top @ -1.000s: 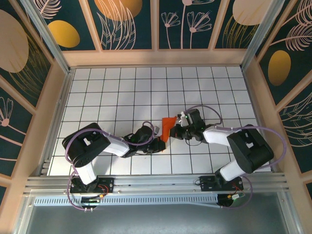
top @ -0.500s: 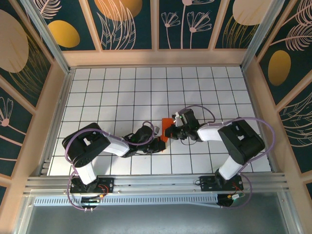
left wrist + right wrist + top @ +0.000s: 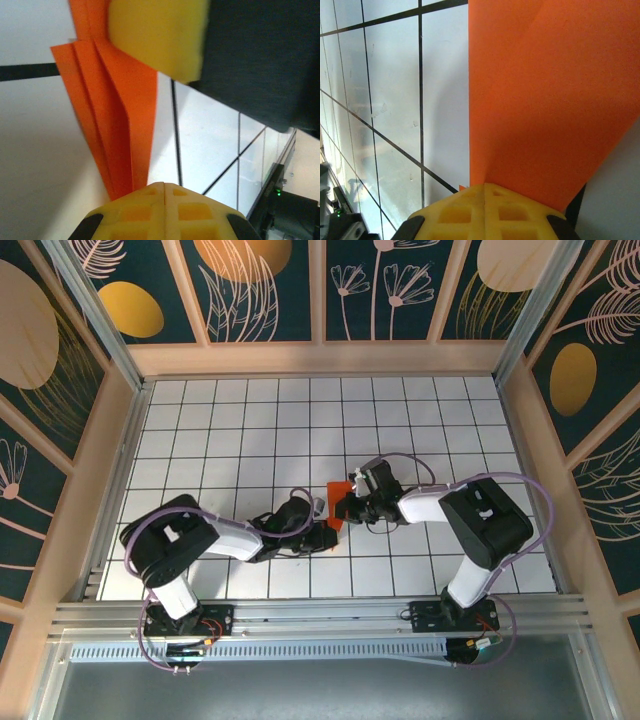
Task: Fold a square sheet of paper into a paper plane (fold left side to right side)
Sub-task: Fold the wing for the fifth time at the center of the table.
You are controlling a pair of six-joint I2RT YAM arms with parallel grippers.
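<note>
White grid table (image 3: 230,430), near the middle: folded orange paper (image 3: 545,90), thin, floppy, easily torn, under the fingertips of left gripper (image 3: 164,187) and right gripper (image 3: 484,187), fingers closed but not pinching it; seemingly several layers, best gripped at creases.

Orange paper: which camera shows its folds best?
Left wrist view: the orange paper shows its stacked, creased layers close up. The right wrist view gives one flat orange face; the top view, a small, partly covered patch.

Paper (image 3: 337,489) between left hand (image 3: 324,532), right hand (image 3: 346,508)
</note>
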